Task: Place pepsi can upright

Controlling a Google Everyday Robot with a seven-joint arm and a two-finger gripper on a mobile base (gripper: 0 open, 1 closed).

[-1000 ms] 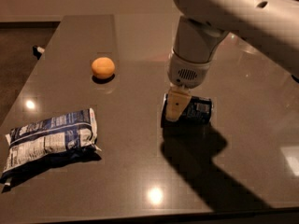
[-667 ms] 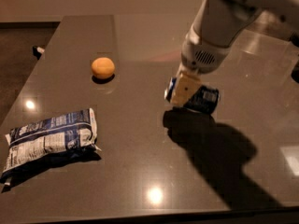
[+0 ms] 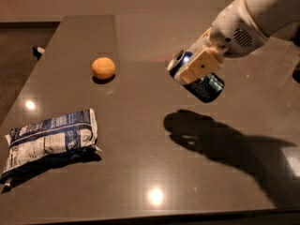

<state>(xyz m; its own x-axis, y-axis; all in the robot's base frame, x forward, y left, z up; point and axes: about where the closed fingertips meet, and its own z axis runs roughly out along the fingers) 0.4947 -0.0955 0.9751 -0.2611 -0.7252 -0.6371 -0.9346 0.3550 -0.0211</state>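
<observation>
Gripper (image 3: 196, 72) is at 2 o'clock from the centre of the counter (image 3: 140, 172). Its fingers (image 3: 202, 63) are clamped on the pepsi can (image 3: 209, 86). The can is held off the surface, tilted, with one silver end facing 10 o'clock and its shadow lying apart below. An orange (image 3: 103, 68) rests at 10 o'clock and a snack bag (image 3: 51, 139) at 8 o'clock, both well apart from the can.

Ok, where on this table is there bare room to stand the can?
The hand, shut on the pepsi can, hangs over the table right of centre. Widest bare patch: beneath it and forward to the near edge, right of the snack bag. Also open: between the orange and the can. Crowding is only at left.
</observation>
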